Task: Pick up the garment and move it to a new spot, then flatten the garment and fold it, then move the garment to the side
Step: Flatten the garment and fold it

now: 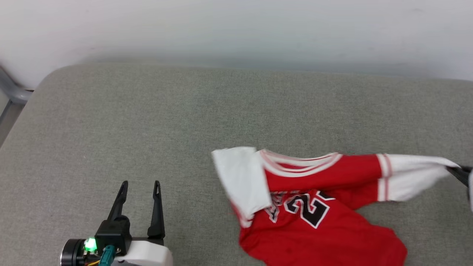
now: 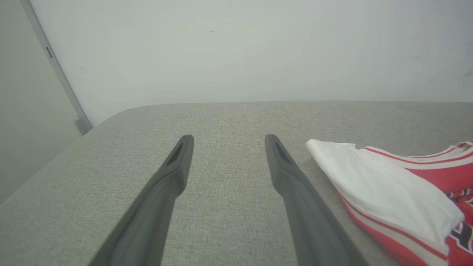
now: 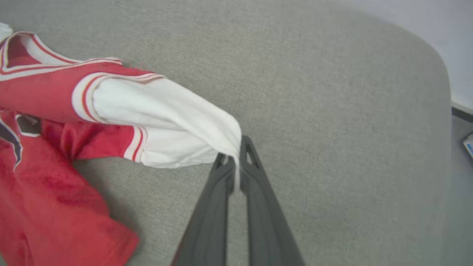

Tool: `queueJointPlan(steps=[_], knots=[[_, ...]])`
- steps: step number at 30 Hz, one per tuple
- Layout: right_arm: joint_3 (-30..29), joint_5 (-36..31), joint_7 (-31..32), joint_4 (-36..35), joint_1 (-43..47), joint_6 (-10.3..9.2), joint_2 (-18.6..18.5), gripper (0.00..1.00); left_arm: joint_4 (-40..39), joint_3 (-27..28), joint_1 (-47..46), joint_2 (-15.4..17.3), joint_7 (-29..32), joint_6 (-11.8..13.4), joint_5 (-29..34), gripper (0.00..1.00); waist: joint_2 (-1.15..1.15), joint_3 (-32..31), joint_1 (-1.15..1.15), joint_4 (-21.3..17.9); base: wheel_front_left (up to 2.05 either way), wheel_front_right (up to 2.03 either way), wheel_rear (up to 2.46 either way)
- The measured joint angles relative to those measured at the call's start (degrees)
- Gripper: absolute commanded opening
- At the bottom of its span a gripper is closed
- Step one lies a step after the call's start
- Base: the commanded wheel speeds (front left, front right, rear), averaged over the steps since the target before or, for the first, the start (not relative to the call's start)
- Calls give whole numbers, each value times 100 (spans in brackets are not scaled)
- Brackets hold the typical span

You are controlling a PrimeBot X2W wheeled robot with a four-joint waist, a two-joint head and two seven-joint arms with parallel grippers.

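The garment [image 1: 325,207], a red jersey with white sleeves and black number lettering, lies crumpled on the grey cushion [image 1: 184,122] at the lower right. My right gripper [image 3: 233,157] is shut on the edge of its white right-hand sleeve [image 3: 173,122], which is pulled out taut toward the right edge [image 1: 456,170] of the head view. My left gripper [image 1: 140,184] stands open over bare cushion at the lower left, well clear of the garment's other white sleeve [image 2: 377,184]. In the left wrist view its fingers [image 2: 177,162] are spread wide with nothing between them.
The cushion's rounded corners show at the far left [image 1: 55,77] and on the right [image 3: 439,74]. A pale wall [image 1: 236,29] runs behind it, with a grey metal frame post [image 2: 55,70] at the left.
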Motion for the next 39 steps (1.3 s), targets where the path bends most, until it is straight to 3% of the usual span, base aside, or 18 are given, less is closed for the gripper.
queueJointPlan(steps=[11,17,18,19,20,30,34,39], knots=[[-642,-46,-52,2335,783,1,465,0,52,-134,-203,-18,0,-53,12,100,0,242,0,185,0,0,0],[-776,-54,-420,2747,801,-1,754,0,98,-136,-242,-15,0,-67,23,100,0,237,0,217,0,0,0],[-790,-65,-569,2741,797,-3,792,33,112,-132,-241,-14,0,-68,40,100,0,218,0,212,0,0,0],[-799,-125,-754,2728,795,-2,809,47,122,-134,-241,-12,0,-70,46,100,0,197,0,208,0,0,0],[-804,-189,-936,2703,796,-3,820,100,135,-136,-241,-10,0,-75,46,100,0,174,0,206,0,0,0],[-1506,-1226,-3277,2047,677,0,890,100,177,-83,-128,54,0,-93,52,100,0,-123,0,117,0,0,0],[-2043,-1890,-3620,1491,775,0,1262,100,177,-56,-21,82,0,-93,52,100,0,-265,0,50,0,0,0],[-2937,-2876,-3713,303,1394,-1,2070,100,163,-54,79,85,0,-85,52,100,0,-403,0,-52,0,0,0]])
